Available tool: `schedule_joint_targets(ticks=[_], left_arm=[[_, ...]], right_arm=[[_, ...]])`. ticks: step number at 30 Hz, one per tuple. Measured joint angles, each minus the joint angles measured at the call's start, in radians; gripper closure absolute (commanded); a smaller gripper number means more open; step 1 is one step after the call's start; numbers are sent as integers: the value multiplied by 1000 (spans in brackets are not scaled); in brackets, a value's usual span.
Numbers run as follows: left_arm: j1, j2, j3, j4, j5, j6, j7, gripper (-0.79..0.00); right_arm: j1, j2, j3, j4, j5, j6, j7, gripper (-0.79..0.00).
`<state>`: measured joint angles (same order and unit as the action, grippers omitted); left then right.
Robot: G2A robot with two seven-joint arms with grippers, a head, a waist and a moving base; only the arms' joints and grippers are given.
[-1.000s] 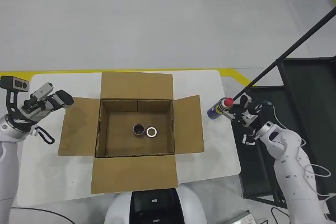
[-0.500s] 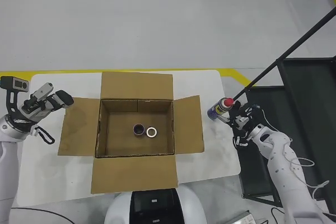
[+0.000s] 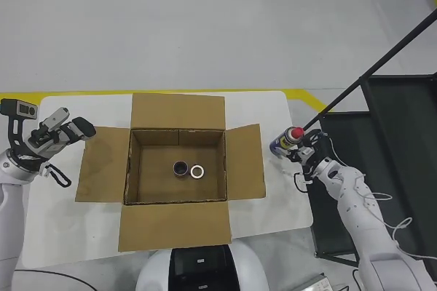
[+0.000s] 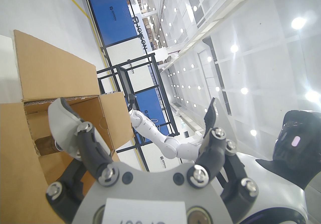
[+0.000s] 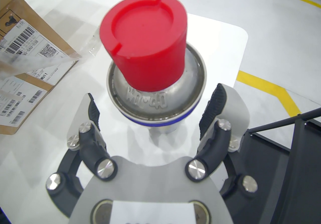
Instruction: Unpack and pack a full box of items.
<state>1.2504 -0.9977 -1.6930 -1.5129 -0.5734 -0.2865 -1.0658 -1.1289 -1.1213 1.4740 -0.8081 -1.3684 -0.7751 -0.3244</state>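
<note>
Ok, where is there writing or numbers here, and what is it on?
Labels on the cardboard box flap: barcodes and codes, mostly too small to read.
Spray can, metal top: raised letters, upside down.
Blue wall panels: white lettering, sideways.
White sticker behind the left gripper: digits cut off at the edge.

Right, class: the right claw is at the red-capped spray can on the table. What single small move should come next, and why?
Probably shut the right claw on the spray can. The can stands upright on the table beside the box, between the claw's open fingers, with gaps showing on both sides, so nothing grips it yet.
</note>
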Motion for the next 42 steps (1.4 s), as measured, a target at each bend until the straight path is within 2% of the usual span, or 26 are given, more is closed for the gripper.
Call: schedule_joint_targets(ticks=[2, 3, 4, 5, 19, 26, 32, 37, 42], left_arm=[[0, 0, 0, 0, 0, 0, 0, -785], [0, 0, 0, 0, 0, 0, 0, -785], [0, 0, 0, 0, 0, 0, 0, -785], [0, 0, 0, 0, 0, 0, 0, -785], [0, 0, 0, 0, 0, 0, 0, -785], [0, 0, 0, 0, 0, 0, 0, -785], [0, 0, 0, 0, 0, 0, 0, -785], [0, 0, 0, 0, 0, 0, 0, -785], [0, 0, 0, 0, 0, 0, 0, -785]], right_arm=[[10, -1, -8, 17, 0, -7, -14, -785], [16, -1, -12, 25, -1, -13, -23, -431], [20, -1, -16, 30, -3, -16, -28, -175], [23, 0, -19, 35, -5, -18, -33, 0], [57, 0, -57, 87, -6, -32, -90, 0], [37, 13, -39, 28, 4, -84, -148, 0], [-68, 49, 55, -198, 1, -114, -200, 0], [-208, 73, 166, -528, 14, -86, -158, 0], [-328, 79, 219, -859, 50, -61, -77, 0]])
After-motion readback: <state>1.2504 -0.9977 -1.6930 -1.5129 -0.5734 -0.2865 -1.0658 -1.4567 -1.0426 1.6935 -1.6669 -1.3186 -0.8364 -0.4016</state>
